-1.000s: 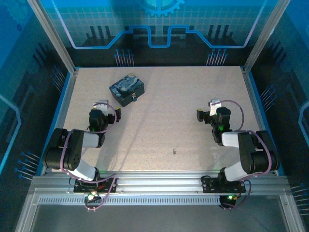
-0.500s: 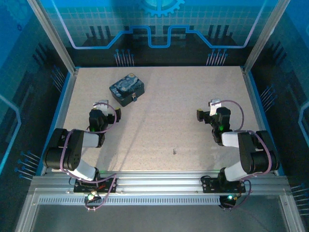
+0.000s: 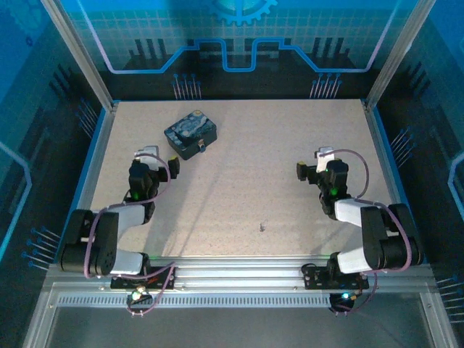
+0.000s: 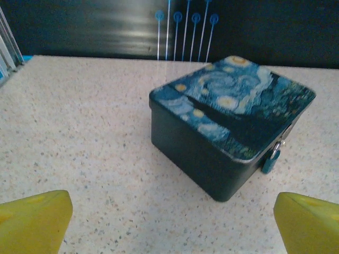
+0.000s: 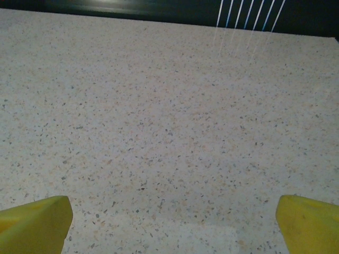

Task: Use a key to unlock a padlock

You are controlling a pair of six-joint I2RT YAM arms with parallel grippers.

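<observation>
1. Left arm on the move! Since a second ago its elbow has swung out toward 7 o'clock, and the left claw (image 3: 161, 157) has crept toward 11 o'clock, nearer the tin (image 3: 191, 133).
2. The right arm has only settled a touch, and the right claw (image 3: 312, 162) sits at about 3 o'clock on the table (image 3: 254, 130).
3. Tin, padlock and key lie just where they did before.
4. In the left wrist view, the left claw (image 4: 170, 227) is spread wide with nothing in it. Its yellow fingertips (image 4: 32, 219) sit in the two bottom corners, and the swirl-painted tin (image 4: 228, 121) stands dead ahead at 12 o'clock.
5. There's the padlock (image 4: 270, 159), a small blue-silver piece hanging at the tin's clasp on the 4 o'clock corner, well clear of both fingers.
6. From the top view, the padlock (image 3: 201, 147) sits on the tin's 5 o'clock edge, with the tin at 11 o'clock on the table.
7. The key (image 3: 262, 228) is a dark speck lying loose toward 6 o'clock, between the two arms and touched by neither.
8. The right claw (image 5: 172, 227) is also spread wide, empty over bare speckled table.
</observation>
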